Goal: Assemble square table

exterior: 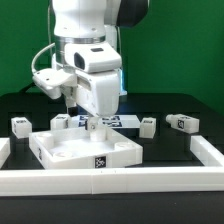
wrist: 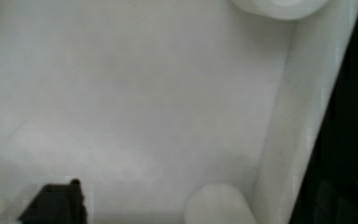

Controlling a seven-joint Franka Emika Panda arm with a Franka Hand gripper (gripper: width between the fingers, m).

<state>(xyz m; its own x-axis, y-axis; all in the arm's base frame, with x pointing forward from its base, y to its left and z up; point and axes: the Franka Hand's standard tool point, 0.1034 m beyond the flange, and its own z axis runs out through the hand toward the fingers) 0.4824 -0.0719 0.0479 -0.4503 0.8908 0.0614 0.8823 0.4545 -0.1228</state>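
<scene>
Square tabletop flat at lower centre, rim up, tagged edge facing frame bottom; square, no long axis. Gripper low over it, jaws spread, empty.

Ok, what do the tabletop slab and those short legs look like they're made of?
Tabletop slab: looks like hard white plastic, opaque with a mostly matte finish. The signs are its uniform colour, moulded raised rim and the smooth face in the wrist view. Legs: seemingly the same white plastic, with the same tone and dull sheen, though they are too small here to be sure.
</scene>
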